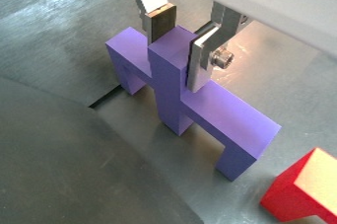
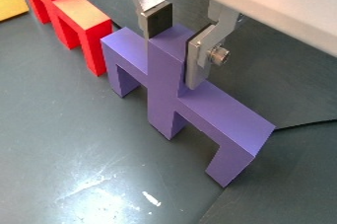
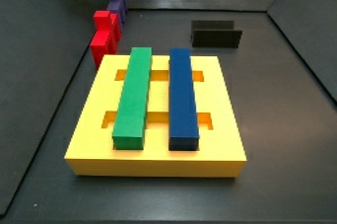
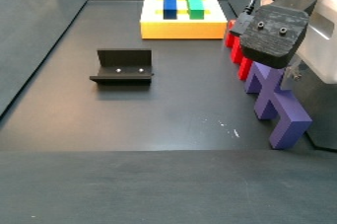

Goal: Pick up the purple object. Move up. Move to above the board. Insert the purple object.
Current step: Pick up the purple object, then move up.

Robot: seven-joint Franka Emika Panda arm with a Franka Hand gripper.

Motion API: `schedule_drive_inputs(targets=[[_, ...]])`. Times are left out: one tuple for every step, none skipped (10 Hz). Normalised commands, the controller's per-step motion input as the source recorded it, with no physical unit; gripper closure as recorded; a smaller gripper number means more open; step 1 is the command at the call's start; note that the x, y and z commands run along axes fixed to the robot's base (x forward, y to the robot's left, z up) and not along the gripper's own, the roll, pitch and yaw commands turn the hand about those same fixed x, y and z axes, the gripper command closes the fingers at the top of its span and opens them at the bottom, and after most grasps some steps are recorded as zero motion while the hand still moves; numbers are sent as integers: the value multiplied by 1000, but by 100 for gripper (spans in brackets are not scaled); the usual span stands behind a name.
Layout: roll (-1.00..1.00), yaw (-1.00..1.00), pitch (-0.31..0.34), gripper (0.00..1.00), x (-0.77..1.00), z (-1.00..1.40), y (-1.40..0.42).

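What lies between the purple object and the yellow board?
The red stepped block stands between the purple object and the board, as a side view shows. The claw straddles the purple object's centre ridge.

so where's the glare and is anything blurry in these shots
In both wrist views the background behind the gripper is dark grey, not blown out; in a wrist view small specular spots glint on the floor. In a side view the purple object is small and soft at the far edge; in a side view the gripper body looms close, slightly blurred.
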Motion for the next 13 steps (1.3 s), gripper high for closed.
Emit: schedule_drive_inputs(targets=[[0, 0, 0, 100, 0, 0, 0], [0, 0, 0, 100, 0, 0, 0], [0, 0, 0, 100, 0, 0, 0], [0, 0, 0, 100, 0, 0, 0], [0, 0, 0, 100, 0, 0, 0], [0, 0, 0, 100, 0, 0, 0], [0, 0, 0, 100, 0, 0, 0], [0, 0, 0, 100, 0, 0, 0], [0, 0, 0, 100, 0, 0, 0], [0, 0, 0, 100, 0, 0, 0], [0, 0, 0, 100, 0, 0, 0], [0, 0, 0, 100, 0, 833, 0], [2, 33, 5, 100, 11, 804, -20]])
